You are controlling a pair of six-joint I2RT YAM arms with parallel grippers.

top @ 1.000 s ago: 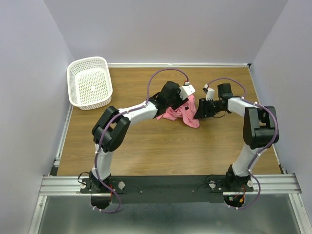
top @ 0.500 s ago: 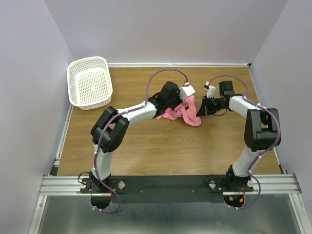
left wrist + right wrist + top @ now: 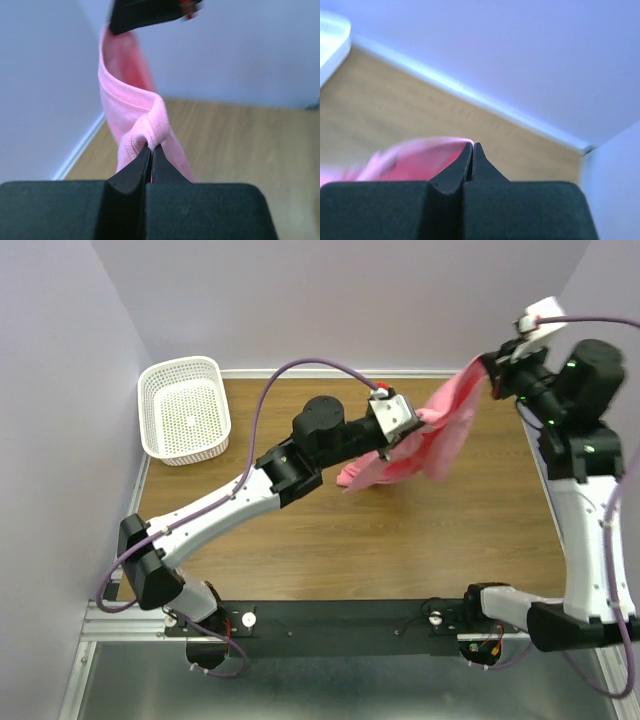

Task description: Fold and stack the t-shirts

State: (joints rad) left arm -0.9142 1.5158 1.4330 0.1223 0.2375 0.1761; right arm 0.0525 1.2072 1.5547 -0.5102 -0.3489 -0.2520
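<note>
Salmon-pink t-shirt (image 3: 432,435) strung in the air over the far right of the tabletop (image 3: 300,540). The left claw (image 3: 151,151) pinches a ribbed edge and the right claw (image 3: 492,377) pinches a higher corner. Risk: either shallow bite may slip under tension, or the bunched cloth may stay twisted.

The right claw (image 3: 472,147) is closed on the edge of a blurred pink t-shirt (image 3: 415,159), above the wooden surface (image 3: 395,107) near the wall (image 3: 520,55).

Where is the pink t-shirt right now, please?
Top view, right of centre: the t-shirt hangs over the table, held between the left gripper and right gripper.
</note>
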